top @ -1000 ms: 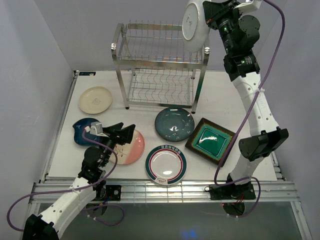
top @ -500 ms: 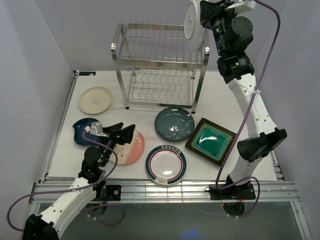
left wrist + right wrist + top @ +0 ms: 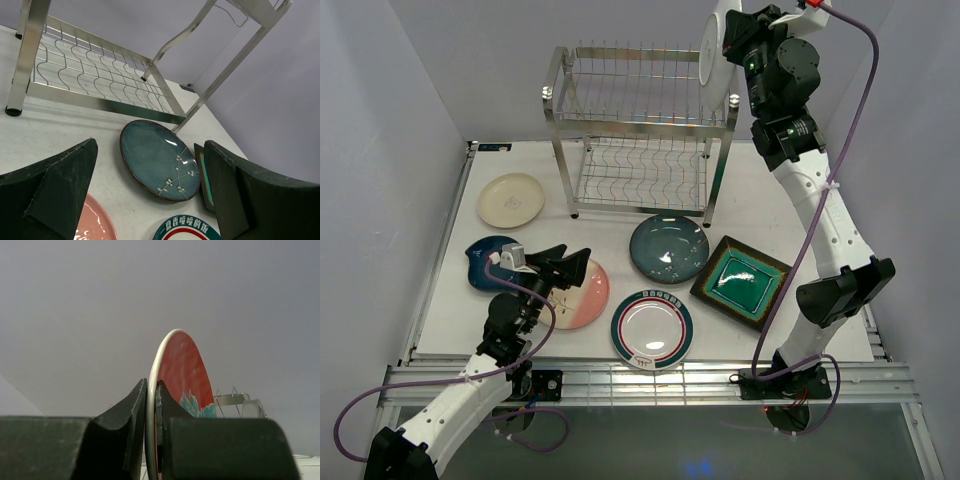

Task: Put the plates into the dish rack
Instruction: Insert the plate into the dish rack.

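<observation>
The white counter carries the dish rack at its far side, a tall two-tier steel frame; no plate stands in either tier, so the loading is at its start. Six plates lie flat on the counter in front of it: the square green plate to the right, the dark teal plate beside it, the green-and-red-rimmed plate nearest the arms, the pink-and-cream plate, the dark blue plate and the cream plate to the left.

The seventh, the red-and-teal plate, is up in the air on edge, by the right end of the rack's upper tier. The right end effector is clamped on its rim. This looks like the placing step: the next move calls for lining the upright plate with a slot between the wires and lowering it before letting go.

The left end effector hovers with jaws wide apart over the pink-and-cream plate, holding nothing.
</observation>
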Motion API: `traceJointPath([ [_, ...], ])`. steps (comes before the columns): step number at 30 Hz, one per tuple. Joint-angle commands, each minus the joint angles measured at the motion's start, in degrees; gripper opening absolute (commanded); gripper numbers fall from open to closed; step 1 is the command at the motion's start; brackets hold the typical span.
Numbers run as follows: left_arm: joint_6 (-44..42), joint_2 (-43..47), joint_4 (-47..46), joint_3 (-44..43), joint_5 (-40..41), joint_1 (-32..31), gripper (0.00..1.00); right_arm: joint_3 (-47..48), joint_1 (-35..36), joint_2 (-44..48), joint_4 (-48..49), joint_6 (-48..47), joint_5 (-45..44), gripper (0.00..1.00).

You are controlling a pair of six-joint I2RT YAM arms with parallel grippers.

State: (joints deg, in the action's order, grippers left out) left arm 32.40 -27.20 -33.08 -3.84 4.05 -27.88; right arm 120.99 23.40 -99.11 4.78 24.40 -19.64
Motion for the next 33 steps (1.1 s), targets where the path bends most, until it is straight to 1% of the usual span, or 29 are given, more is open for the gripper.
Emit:
traceJointPath([
  [1,-0.23,-0.22,-1.20,-1.00,-0.19,-0.16,0.97,0.14,-0.11,6.56,14.21,-0.67,-2.51,0.08],
  [6,-0.32,0.04,-1.20,-0.82,-0.36,-0.07,0.98,-1.46,-0.02,6.48,13.51,-1.90,-3.30,0.08],
  [16,-0.32,0.92,-1.11,-0.47,-0.45,-0.07,0.98,-1.02,0.59,3.05,11.48,-4.27,-6.20,0.08],
  [28,-0.41,1.01,-1.11,-0.21,-0.10,-0.07,0.98,1.18,2.44,-1.43,10.96,-12.62,-8.92,0.08],
  [30,-0.41,1.10,-1.11,-0.29,-0.10,-0.07,0.98,1.27,2.44,-1.96,10.61,-13.68,-8.92,0.10],
  [31,-0.41,1.10,-1.11,-0.29,-0.10,-0.07,0.98,1.35,2.44,-2.14,10.61,-14.20,-8.84,0.15],
  [33,-0.50,1.19,-1.11,-0.29,-0.19,-0.07,0.98,1.18,2.44,-2.23,10.52,-14.65,-8.58,0.16],
])
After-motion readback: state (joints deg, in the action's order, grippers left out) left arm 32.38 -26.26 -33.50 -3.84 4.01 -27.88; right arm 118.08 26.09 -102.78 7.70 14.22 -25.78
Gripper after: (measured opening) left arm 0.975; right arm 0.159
